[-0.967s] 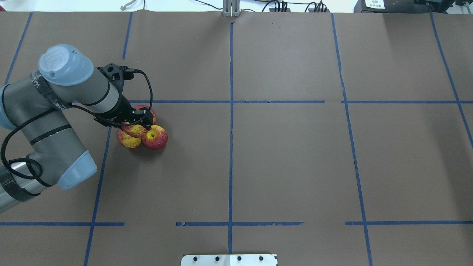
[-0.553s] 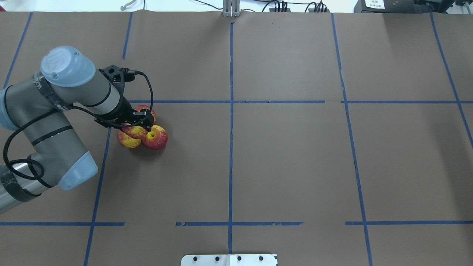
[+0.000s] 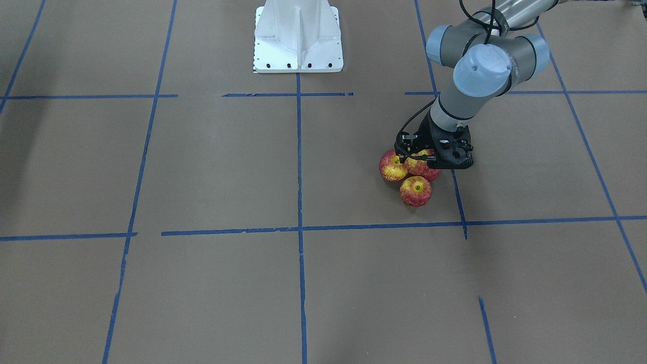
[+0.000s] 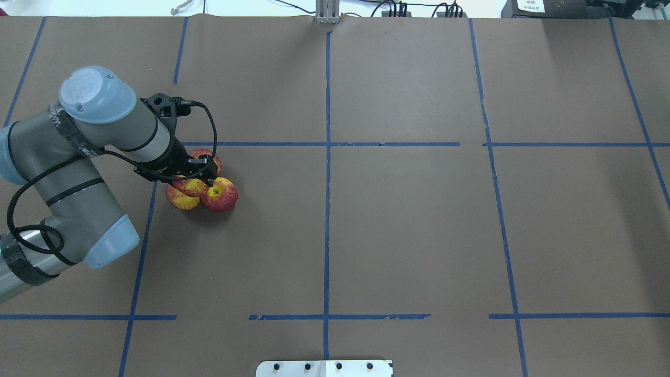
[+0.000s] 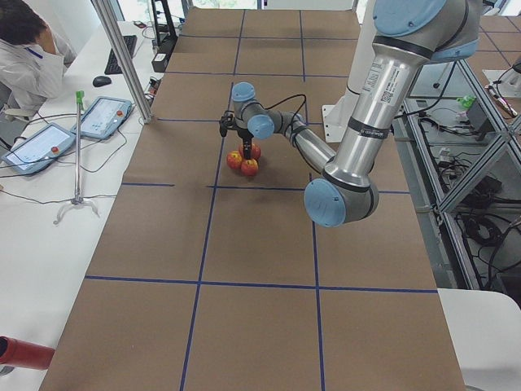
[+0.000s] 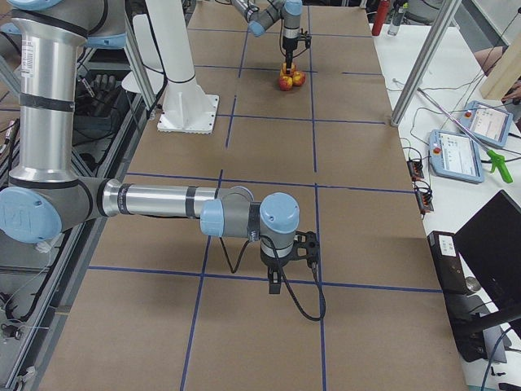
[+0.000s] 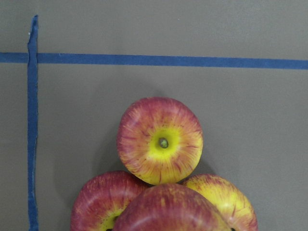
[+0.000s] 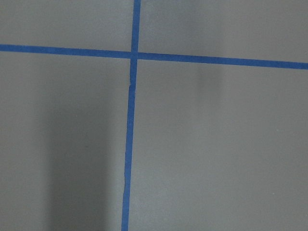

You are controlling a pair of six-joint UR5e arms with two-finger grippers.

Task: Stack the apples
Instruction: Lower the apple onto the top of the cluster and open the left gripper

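Note:
Three apples lie touching in a triangle on the brown table: one nearest the middle (image 4: 221,196), one at the near left (image 4: 179,201), one at the far side (image 4: 208,155). A fourth apple (image 4: 191,185) sits on top of them. In the left wrist view the top apple (image 7: 171,211) fills the bottom edge, above the other apples (image 7: 160,140). My left gripper (image 4: 196,177) stands straight over the pile, its fingers at the top apple's sides and shut on it. My right gripper (image 6: 278,281) hangs empty over bare table and shows only in the exterior right view, so I cannot tell whether it is open or closed.
Blue tape lines (image 4: 327,144) divide the brown paper table into squares. The white robot base plate (image 3: 298,35) stands at the table's robot side. Operator tablets (image 6: 456,151) and cables lie on a side bench beyond the table's far edge.
The left arm's elbow and wrist have shifted very slightly. The gripper stays over the pile and the apples have not moved.

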